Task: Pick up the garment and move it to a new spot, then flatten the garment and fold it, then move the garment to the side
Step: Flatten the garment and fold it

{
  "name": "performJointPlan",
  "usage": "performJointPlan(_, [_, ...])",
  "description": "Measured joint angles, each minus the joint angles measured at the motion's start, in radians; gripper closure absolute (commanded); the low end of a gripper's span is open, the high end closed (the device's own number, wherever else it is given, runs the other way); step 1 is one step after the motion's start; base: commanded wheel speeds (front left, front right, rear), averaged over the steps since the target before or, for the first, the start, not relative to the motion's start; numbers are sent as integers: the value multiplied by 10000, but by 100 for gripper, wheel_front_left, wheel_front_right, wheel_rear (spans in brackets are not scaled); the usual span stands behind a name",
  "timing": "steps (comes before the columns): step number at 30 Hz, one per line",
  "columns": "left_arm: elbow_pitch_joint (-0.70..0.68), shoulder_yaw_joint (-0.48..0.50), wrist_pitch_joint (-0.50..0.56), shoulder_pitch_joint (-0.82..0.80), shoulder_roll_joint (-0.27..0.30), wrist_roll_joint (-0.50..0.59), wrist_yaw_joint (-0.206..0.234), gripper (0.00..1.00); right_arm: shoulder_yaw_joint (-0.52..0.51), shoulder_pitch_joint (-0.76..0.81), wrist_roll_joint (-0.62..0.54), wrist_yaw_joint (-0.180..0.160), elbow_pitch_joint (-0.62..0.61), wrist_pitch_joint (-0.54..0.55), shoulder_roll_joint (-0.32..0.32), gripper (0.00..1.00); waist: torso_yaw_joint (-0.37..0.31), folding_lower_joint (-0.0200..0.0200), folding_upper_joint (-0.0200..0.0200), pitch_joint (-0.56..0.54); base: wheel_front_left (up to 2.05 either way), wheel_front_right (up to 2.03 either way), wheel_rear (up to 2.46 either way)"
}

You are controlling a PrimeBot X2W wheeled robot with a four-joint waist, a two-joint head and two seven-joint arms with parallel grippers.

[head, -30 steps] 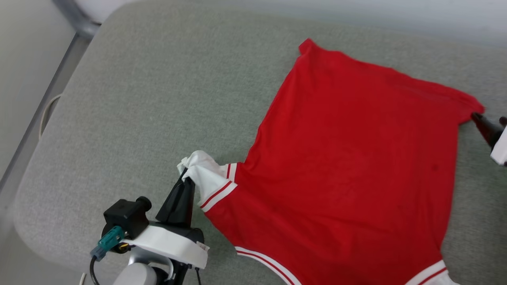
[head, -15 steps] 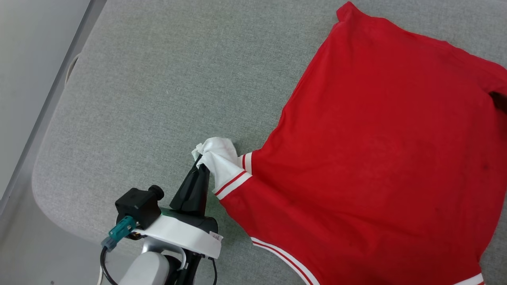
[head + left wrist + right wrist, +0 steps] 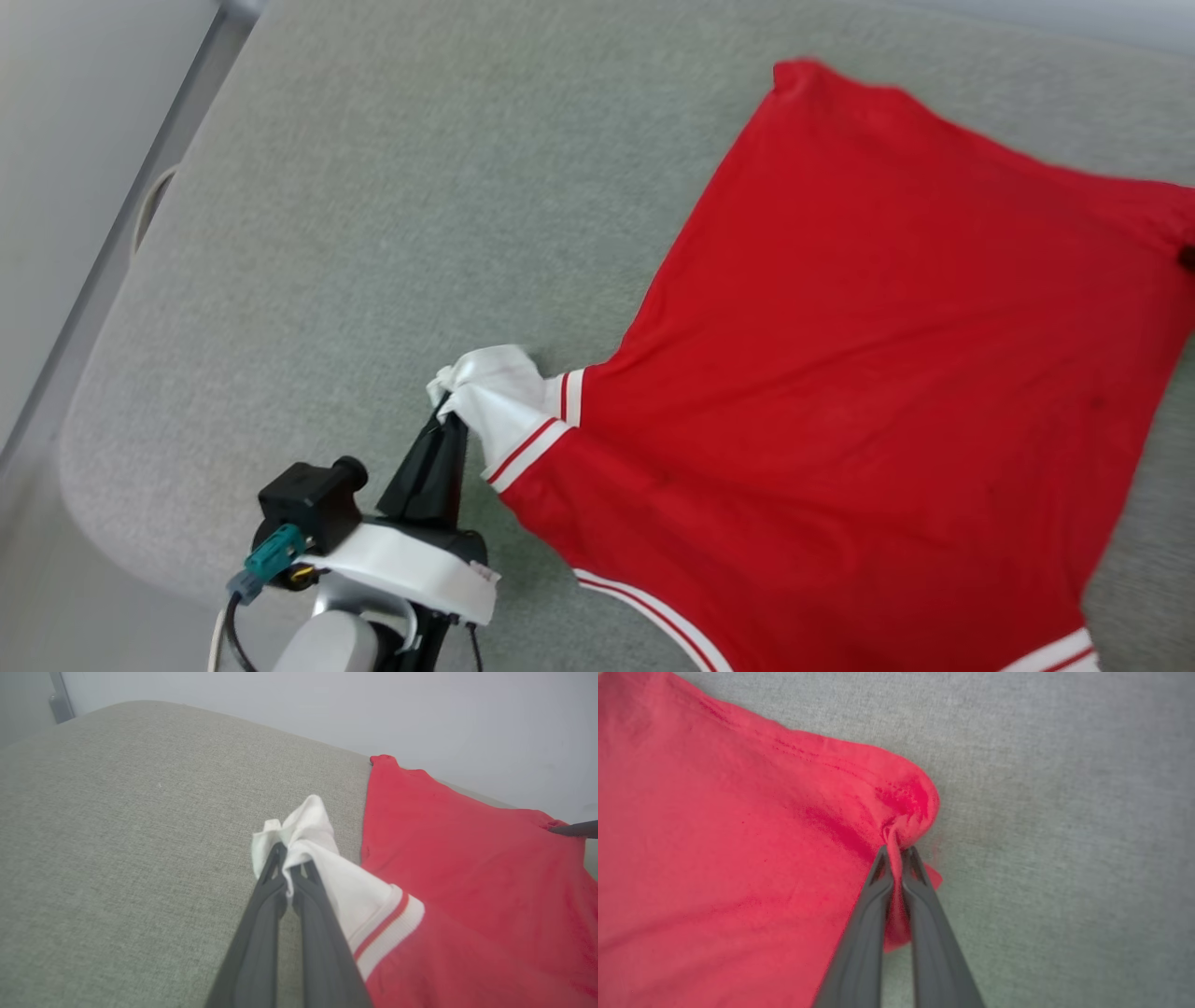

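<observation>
On grey upholstered cushion (image 3: 373, 233), red sports shirt (image 3: 868, 373) is laid spread, approx. flat. Left gripper (image 3: 286, 858) is clenched on bunched white sleeve (image 3: 499, 401); right gripper (image 3: 896, 851) is clenched on red hem corner (image 3: 915, 798). Step judged: flattening. Next: shirt to be pulled taut between both grippers.

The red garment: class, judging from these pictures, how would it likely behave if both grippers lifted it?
Probably floppy: the garment bunches into creases where the left gripper pinches its white sleeve. Likely thin and light: the right gripper gathers a corner into one tight pinch. Lifted, its middle would probably sag toward the grey cushion.
</observation>
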Motion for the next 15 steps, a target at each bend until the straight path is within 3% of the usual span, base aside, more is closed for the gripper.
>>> performJointPlan(4, [36,138,61,254,240,-12,104,100,-17,637,165,0,-685,-236,-203,100,-402,-1,0,-429,0,0,0])
performJointPlan(10, [-6,391,370,654,677,-88,349,100,-408,2877,499,0,-1975,-625,-173,100,-1240,-1,0,-1065,0,0,0])
performJointPlan(15, [-86,600,619,1025,966,-182,537,100,-955,5091,537,0,-3103,-1037,493,100,-2027,-1,0,-1540,0,0,0])
